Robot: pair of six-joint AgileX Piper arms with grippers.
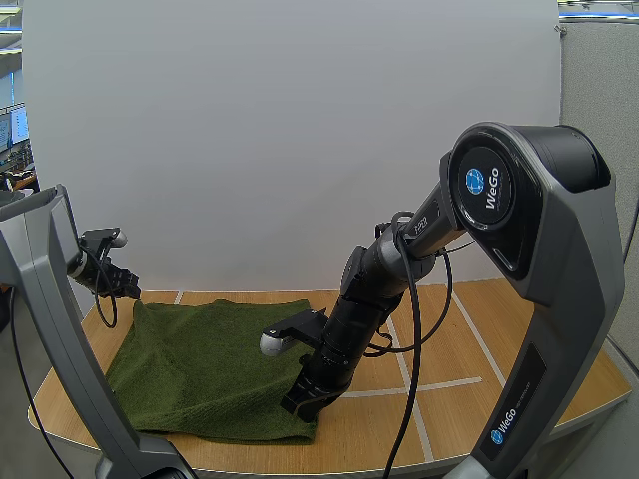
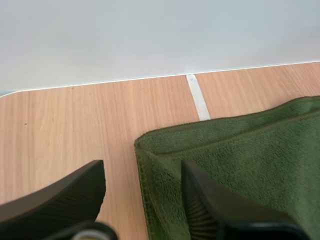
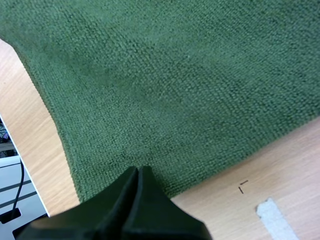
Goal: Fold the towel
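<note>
Table [image 1: 449, 349] w/ green towel [image 1: 210, 369] spread flat, no fold apparent yet: left jaws apart astride far-left corner, right jaws together at near-right edge; folding all left.

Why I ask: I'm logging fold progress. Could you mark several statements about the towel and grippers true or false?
The towel lies flat on the table. True.
The left gripper is shut. False: its fingers stand apart at a towel corner.
The right gripper is shut. True.
The towel is blue. False: it is green.
The right gripper hangs high above the table. False: it is down at the towel's near edge.
</note>
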